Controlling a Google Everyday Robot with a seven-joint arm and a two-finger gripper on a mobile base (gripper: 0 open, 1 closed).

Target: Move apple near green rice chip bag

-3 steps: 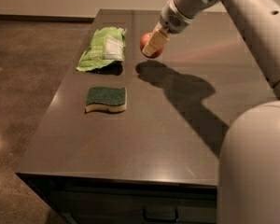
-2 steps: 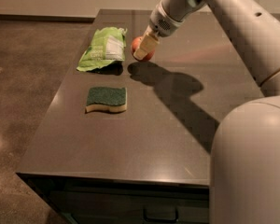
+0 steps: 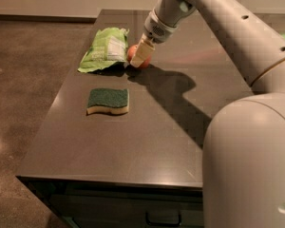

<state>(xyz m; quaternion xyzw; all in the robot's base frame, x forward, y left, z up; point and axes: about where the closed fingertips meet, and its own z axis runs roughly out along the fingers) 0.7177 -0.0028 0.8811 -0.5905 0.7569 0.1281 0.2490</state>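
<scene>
Entry: arm reached in from the upper right across the far half of the table [image 3: 147,146], forearm sloping down and left, wrist bent so the pincer [image 3: 138,60] pointed down at the tabletop. Pincer was opening around the apple [image 3: 131,52]; one cream finger [image 3: 142,53] lay across the apple's near face, and the other was hidden behind it. The apple sat low at the table surface. I could not tell whether it was touching the top or just above it.

The apple was just beside the right edge of the green rice chip bag [image 3: 104,49], with only a narrow strip of shadow between them. The bag lay flat near the table's far left edge, white label up.

A yellow sponge [image 3: 108,101] with a dark green top lay nearer the camera, well apart from the apple and close to the left edge.

Open tabletop ran to the right of the apple and across the whole near half. The robot's body [image 3: 249,165] covered the near right corner.
</scene>
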